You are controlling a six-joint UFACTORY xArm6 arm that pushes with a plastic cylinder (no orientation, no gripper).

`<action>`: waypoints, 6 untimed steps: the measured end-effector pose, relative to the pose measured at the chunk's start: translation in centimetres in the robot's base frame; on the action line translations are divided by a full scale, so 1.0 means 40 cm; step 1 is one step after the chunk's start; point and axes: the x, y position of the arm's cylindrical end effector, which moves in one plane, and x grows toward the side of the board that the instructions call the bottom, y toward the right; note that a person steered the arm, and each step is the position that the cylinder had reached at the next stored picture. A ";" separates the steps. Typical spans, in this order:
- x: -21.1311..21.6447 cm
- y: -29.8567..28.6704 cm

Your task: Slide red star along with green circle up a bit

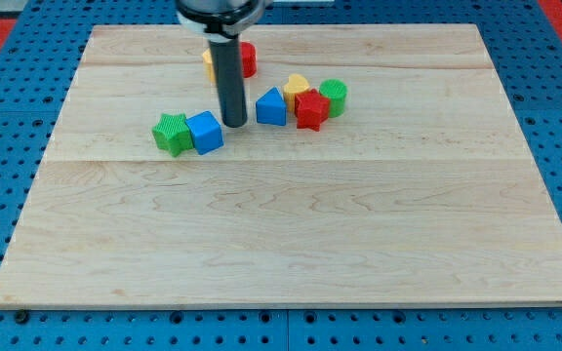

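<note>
The red star lies in the upper middle of the wooden board. The green circle touches it on its upper right. A yellow heart touches the star at its upper left, and a blue triangle sits just to its left. My tip rests on the board left of the blue triangle, about 80 pixels left of the red star, apart from both task blocks.
A green star and a blue cube sit side by side left of my tip. A red block and a yellow block lie behind the rod near the board's top edge. Blue pegboard surrounds the board.
</note>
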 end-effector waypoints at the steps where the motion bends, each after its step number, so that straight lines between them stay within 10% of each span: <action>1: 0.006 0.109; 6: -0.045 0.317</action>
